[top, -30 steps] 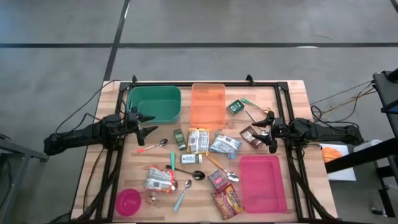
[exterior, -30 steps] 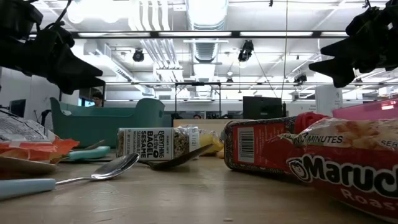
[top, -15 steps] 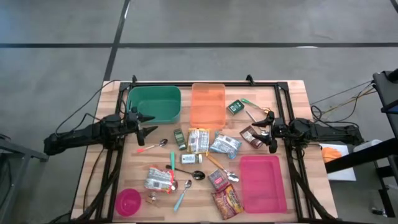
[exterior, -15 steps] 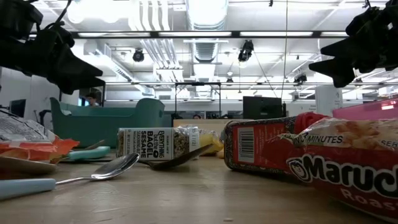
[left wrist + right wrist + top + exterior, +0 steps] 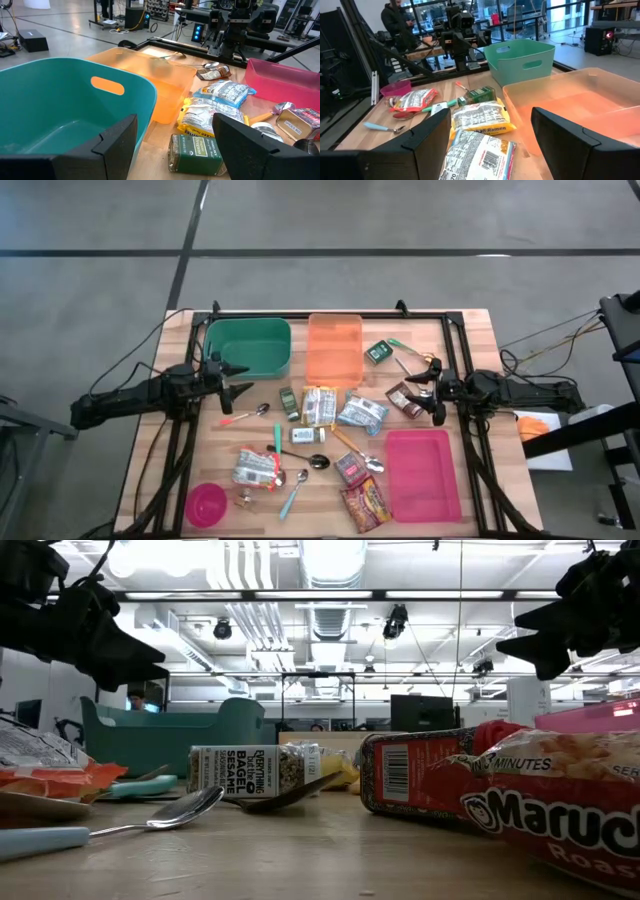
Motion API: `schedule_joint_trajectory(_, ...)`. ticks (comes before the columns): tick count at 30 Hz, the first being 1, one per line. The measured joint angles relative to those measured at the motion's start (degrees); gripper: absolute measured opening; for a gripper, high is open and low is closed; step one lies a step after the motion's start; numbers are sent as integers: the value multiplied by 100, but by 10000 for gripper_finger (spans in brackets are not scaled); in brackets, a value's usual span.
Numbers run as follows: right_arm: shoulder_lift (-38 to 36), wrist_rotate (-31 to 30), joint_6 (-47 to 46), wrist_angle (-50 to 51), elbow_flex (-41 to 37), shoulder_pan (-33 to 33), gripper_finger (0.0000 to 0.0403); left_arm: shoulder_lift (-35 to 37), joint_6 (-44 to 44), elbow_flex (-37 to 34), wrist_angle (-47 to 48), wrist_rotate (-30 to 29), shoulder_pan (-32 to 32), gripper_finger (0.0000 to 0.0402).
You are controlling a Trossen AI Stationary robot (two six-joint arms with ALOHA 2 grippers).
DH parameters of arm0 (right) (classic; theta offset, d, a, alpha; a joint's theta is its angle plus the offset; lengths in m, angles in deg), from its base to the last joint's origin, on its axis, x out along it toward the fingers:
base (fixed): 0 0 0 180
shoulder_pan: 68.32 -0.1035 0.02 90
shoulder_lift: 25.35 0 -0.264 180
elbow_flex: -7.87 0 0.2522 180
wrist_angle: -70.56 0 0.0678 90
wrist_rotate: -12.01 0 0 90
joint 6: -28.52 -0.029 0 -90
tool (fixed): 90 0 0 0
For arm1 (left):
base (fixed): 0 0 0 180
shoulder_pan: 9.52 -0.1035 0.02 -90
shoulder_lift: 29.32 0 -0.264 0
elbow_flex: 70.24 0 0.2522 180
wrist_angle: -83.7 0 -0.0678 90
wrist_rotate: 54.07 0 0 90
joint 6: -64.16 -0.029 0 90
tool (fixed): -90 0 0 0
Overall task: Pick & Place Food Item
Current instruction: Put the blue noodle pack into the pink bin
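Food items lie scattered mid-table: two ramen packets (image 5: 318,406) (image 5: 362,414), a small green box (image 5: 289,402), another green box (image 5: 378,351), a brown packet (image 5: 406,398), a red box (image 5: 351,469) and a Maruchan packet (image 5: 365,505). My left gripper (image 5: 235,378) hovers open at the table's left, beside the teal bin (image 5: 248,347); in its wrist view (image 5: 175,122) nothing sits between the fingers. My right gripper (image 5: 425,388) hovers open at the table's right, next to the brown packet, also empty (image 5: 490,117). Both hang well above the tabletop (image 5: 95,635) (image 5: 565,625).
An orange bin (image 5: 334,348) stands at the back middle, a pink tray (image 5: 423,473) at the front right, a pink bowl (image 5: 206,504) at the front left. Spoons (image 5: 246,415) (image 5: 300,458) and a silver packet (image 5: 255,467) lie among the food. A person stands beyond the table (image 5: 397,20).
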Motion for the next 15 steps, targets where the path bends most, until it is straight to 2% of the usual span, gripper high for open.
schedule_joint_trajectory(4, 0, 2, 238, -198, 1, -2, 273, 1, -492, -2, -2, -46, -4, 261)
schedule_joint_trajectory(7, 0, 8, 56, -387, 1, -2, 273, 1, -998, -2, 0, -62, -4, 261)
schedule_joint_trajectory(15, 0, 20, -122, -861, 1, -2, 273, -1, -963, -2, 0, -60, -4, 261)
